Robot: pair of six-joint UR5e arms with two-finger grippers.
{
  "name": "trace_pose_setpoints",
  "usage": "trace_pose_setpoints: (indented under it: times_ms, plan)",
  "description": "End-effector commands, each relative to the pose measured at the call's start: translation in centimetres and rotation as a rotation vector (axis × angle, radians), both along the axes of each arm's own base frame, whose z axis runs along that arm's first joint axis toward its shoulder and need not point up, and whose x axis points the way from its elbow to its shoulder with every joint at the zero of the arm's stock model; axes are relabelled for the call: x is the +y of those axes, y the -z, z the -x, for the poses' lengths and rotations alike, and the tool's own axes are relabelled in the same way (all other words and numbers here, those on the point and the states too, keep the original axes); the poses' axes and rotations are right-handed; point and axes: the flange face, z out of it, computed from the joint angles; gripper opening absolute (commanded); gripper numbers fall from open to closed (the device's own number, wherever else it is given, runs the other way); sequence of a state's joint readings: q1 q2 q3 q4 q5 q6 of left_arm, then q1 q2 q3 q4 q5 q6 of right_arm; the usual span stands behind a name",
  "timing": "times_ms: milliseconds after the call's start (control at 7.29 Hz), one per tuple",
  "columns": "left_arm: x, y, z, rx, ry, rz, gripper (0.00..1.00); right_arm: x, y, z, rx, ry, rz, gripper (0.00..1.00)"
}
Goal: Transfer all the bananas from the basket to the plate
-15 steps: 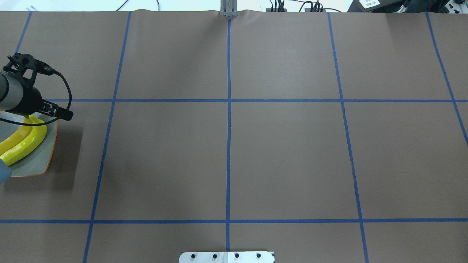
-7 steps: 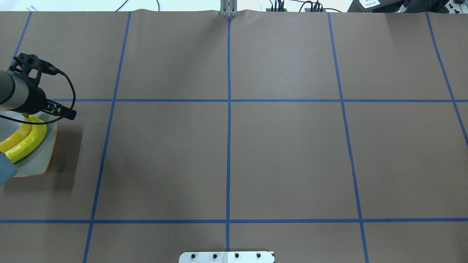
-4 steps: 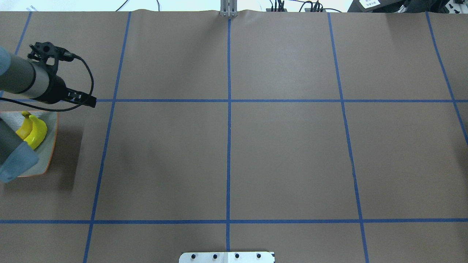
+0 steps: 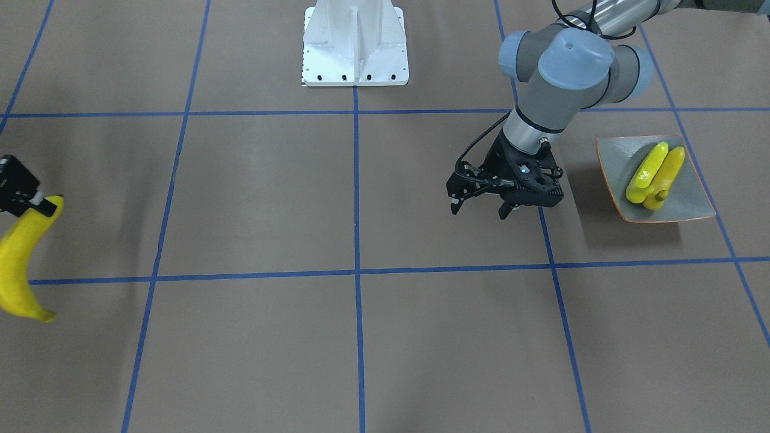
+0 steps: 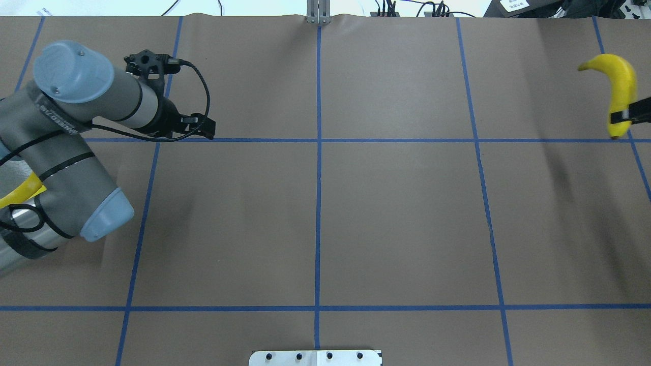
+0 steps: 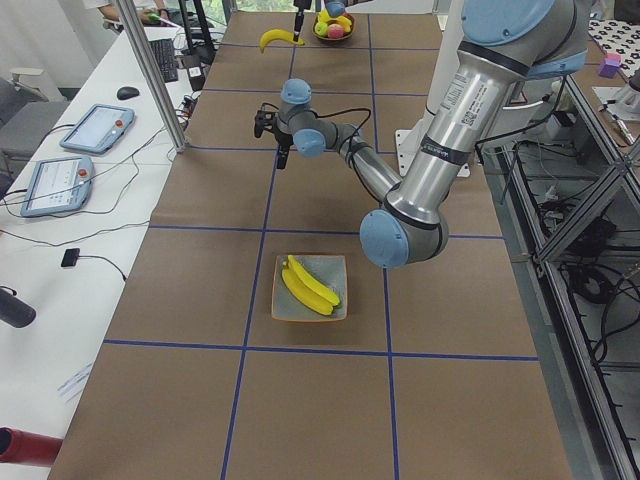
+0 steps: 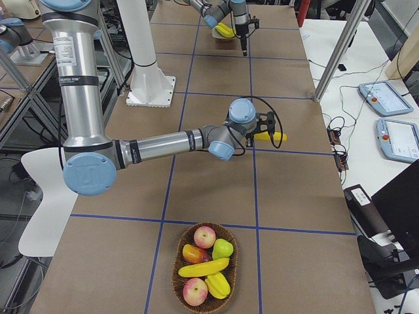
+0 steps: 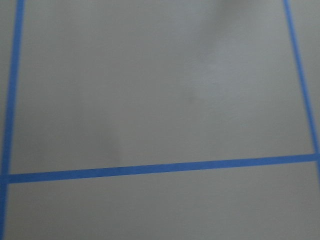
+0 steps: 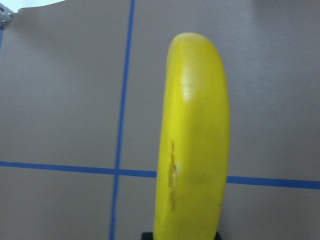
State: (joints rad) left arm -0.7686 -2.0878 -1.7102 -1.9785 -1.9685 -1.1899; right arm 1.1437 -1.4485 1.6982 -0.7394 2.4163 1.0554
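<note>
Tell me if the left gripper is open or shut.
Open: the left gripper hangs over the table with its fingers apart and nothing between them.

You can count four bananas in all. Two lie on the one plate, right of the front-facing frame: a greener banana and an orange-yellow banana. A third banana hangs at that frame's left edge. The fourth banana is in the single basket, bottom centre of the right-side frame, with five other fruits: two red-and-yellow apples, one green fruit, one orange-red fruit and one yellow-green fruit. You have two grippers, the left gripper and the right gripper. Two tablets lie at the right edge. The worktop carries one white base.
</note>
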Motion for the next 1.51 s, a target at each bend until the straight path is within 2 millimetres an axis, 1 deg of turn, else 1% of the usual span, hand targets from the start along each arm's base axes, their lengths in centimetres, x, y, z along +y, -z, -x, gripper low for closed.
trace_pose_setpoints:
  times_ms: [0, 137, 274, 412, 549, 686, 823, 960, 1097, 1235, 1372]
  plan:
    - [-0.7, 4.4, -1.1, 0.192, 0.079, 0.075, 1.00, 3.2, 7.7, 10.0, -0.068, 0.036, -0.013, 0.00]
    - [-0.6, 6.4, -1.8, 0.224, 0.082, 0.092, 1.00, 4.4, 9.8, 13.2, -0.088, 0.042, -0.016, 0.00]
    - [0.0, 8.4, -2.8, 0.259, 0.077, 0.114, 1.00, 5.3, 11.8, 15.7, -0.119, 0.053, 0.009, 0.00]
    - [0.4, 10.0, -3.3, 0.288, 0.077, 0.135, 1.00, 5.9, 13.8, 17.7, -0.146, 0.053, 0.006, 0.00]
    - [1.0, 11.7, -3.8, 0.322, 0.052, 0.177, 1.00, 7.6, 15.3, 20.1, -0.159, 0.052, -0.025, 0.00]
    - [1.6, 12.9, -4.5, 0.339, 0.040, 0.190, 1.00, 8.6, 16.8, 22.1, -0.172, 0.051, -0.046, 0.00]
    - [2.3, 13.7, -5.0, 0.375, 0.035, 0.222, 1.00, 9.3, 17.4, 23.2, -0.177, 0.040, -0.060, 0.00]
    - [3.2, 14.1, -5.6, 0.426, 0.024, 0.262, 1.00, 9.8, 18.1, 24.0, -0.185, 0.029, -0.073, 0.00]
    - [3.4, 14.4, -6.5, 0.471, 0.018, 0.291, 1.00, 10.5, 18.6, 24.7, -0.190, 0.019, -0.085, 0.00]
    - [3.6, 14.0, -7.7, 0.474, 0.009, 0.303, 1.00, 10.9, 18.9, 25.0, -0.195, 0.028, -0.087, 0.00]
    - [3.5, 13.8, -8.0, 0.477, 0.006, 0.302, 1.00, 11.5, 19.4, 25.9, -0.201, 0.032, -0.093, 0.00]
